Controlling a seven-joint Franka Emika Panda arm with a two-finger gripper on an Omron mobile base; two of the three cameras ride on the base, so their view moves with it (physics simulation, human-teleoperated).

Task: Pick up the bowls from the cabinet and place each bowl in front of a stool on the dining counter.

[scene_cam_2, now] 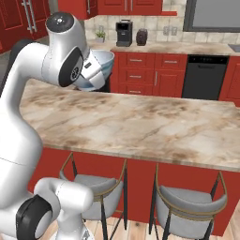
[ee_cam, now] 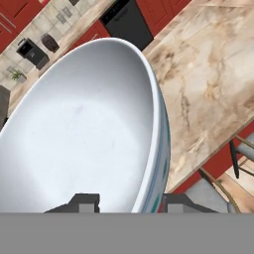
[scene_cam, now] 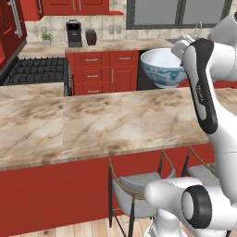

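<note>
Bowl (ee_cam: pixel 84 134): round, deep, glossy white inside

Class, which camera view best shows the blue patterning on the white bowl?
The left base view: the white round bowl with blue patterning faces it. The right base view has the arm covering most; the hand view shows its inside.

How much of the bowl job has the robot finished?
Done: the white and blue bowl is out of the cabinet. In hand: the gripper pinches its rim, one finger inside and one outside, holding it above the dining counter. Left: setting it down in front of a stool; no bowl sits on the counter yet, and a second bowl must follow.
</note>
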